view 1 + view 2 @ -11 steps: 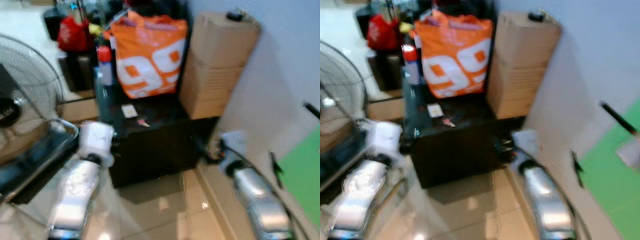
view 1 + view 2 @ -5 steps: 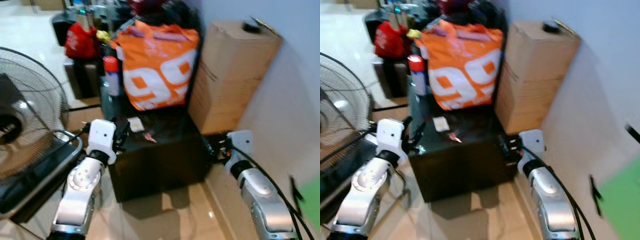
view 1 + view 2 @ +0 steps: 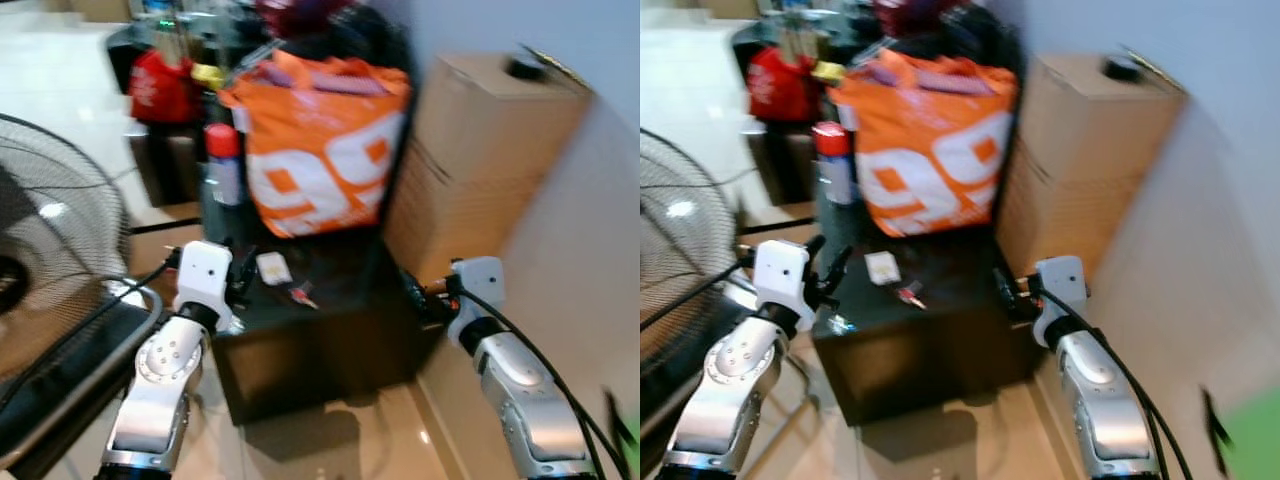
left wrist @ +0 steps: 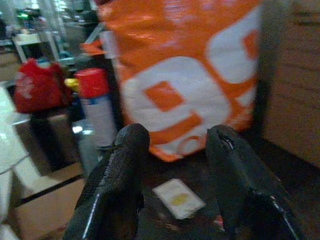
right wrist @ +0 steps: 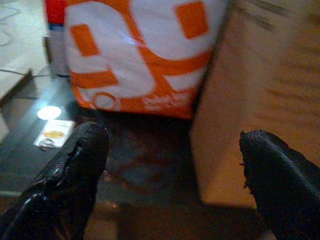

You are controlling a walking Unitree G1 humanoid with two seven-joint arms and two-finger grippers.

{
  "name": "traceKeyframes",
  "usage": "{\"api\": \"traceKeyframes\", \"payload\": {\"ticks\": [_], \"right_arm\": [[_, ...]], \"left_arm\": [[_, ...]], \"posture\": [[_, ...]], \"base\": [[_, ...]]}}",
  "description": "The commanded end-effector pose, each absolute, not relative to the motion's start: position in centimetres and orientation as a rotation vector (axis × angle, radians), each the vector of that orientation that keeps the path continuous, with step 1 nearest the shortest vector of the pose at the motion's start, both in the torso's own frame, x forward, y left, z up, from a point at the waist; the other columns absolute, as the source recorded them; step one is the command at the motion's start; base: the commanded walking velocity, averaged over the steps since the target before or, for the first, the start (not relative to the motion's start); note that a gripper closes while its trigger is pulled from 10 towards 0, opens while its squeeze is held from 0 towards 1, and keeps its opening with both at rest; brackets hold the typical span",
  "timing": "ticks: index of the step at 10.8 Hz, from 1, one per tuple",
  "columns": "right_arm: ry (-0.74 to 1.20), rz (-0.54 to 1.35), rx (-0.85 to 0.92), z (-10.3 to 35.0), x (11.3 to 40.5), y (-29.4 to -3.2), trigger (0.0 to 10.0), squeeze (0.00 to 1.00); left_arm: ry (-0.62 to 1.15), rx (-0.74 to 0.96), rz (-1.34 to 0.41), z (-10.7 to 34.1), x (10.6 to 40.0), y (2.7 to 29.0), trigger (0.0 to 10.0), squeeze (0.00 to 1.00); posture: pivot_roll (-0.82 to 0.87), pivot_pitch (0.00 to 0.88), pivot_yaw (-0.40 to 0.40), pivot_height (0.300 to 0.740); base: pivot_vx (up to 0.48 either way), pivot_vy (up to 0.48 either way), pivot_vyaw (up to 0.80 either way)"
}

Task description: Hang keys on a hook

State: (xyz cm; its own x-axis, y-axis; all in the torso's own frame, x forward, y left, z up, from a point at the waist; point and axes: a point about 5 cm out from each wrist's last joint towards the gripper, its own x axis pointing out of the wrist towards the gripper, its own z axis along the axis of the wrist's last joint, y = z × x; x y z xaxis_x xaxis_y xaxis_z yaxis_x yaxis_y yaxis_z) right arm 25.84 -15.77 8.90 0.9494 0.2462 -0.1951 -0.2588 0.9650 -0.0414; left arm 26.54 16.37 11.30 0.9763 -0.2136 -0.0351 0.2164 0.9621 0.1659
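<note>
- Left gripper (image 4: 175,170): fingers (image 4: 120,180) parted, nothing between them, aimed over the dark cabinet top (image 3: 340,300) from its left edge.
- Right gripper (image 5: 175,170): fingers (image 5: 75,165) spread wide and empty, poised at the cabinet's right corner beside the cardboard box (image 3: 480,160).
- Keys (image 3: 301,294): a small red-tagged bunch lying on the cabinet top, just beside a white card (image 3: 273,267), between the two grippers and touched by neither.
- Behind the keys: orange bag (image 3: 320,140) and a red-capped spray can (image 3: 224,165); a fan (image 3: 50,260) off to the left.
- Compared with a second ago: closer to the cabinet, whole scene shifted and blurred by walking, both grippers moved forward toward the cabinet at the same height.
- Judged meaning: approach nearly finished, reach for the keys about to begin; pickup not yet done.
- Hook: none made out here, so probably a turn or walk needed after the grasp.
</note>
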Motion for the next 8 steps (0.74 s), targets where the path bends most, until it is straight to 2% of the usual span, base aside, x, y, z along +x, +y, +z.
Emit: {"api": "traceKeyframes", "payload": {"ticks": [1, 4, 8], "right_arm": [[0.176, 0.298, -0.072, 9.3, 25.9, -15.0, 10.0, 1.0], [0.186, 0.329, -0.105, 9.1, 25.8, -15.0, 10.0, 1.0], [0.215, 0.321, -0.202, 8.8, 26.3, -15.9, 10.0, 1.0]], "left_arm": [[0.013, 0.181, -0.208, 11.5, 26.6, 16.9, 10.0, 0.0], [0.014, 0.18, -0.21, 11.5, 26.6, 16.8, 10.0, 0.0], [0.034, 0.188, -0.248, 11.2, 26.6, 16.6, 10.0, 0.0]], "posture": [[-0.09, 0.0, -0.053, 0.74], [-0.09, 0.0, -0.053, 0.74], [-0.09, 0.0, -0.051, 0.74]], "base": [[0.364, 0.0, 0.8], [0.361, 0.0, 0.8], [0.335, 0.0, 0.0]]}}
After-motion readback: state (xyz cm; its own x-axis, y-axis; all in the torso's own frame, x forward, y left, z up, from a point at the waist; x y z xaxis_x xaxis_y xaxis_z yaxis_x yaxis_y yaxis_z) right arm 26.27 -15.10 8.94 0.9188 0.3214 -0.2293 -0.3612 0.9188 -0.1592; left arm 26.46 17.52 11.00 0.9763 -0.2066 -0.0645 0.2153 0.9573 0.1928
